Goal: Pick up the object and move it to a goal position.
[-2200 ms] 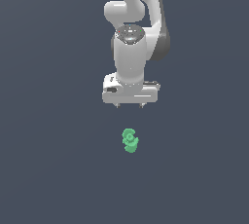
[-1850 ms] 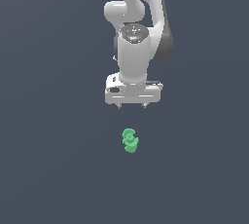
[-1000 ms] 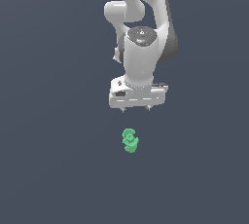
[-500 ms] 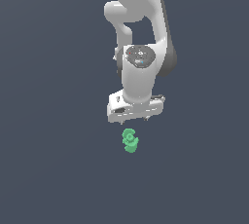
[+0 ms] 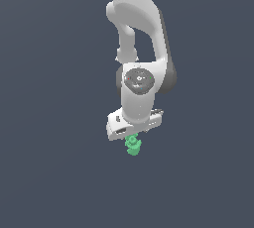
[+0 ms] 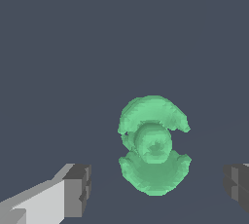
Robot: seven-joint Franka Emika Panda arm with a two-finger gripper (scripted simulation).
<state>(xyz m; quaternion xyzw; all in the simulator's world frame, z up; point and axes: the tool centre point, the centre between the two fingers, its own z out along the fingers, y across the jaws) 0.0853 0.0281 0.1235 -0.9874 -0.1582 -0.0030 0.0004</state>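
The object (image 5: 133, 145) is a small bright green lumpy item lying on the dark grey floor. In the exterior view my white gripper (image 5: 133, 134) sits directly over it and hides its upper part. In the wrist view the object (image 6: 153, 145) shows a round knob between two curved lobes. It lies between my two grey fingertips (image 6: 78, 190), which stand wide apart on either side without touching it. The gripper (image 6: 158, 189) is open and empty.
A plain dark grey floor (image 5: 54, 172) surrounds the object. The white arm (image 5: 136, 28) rises above the gripper. No goal marker shows in either view.
The arm has come down and its wrist has turned. The gripper has dropped from well above the object to right over it. The object has not moved.
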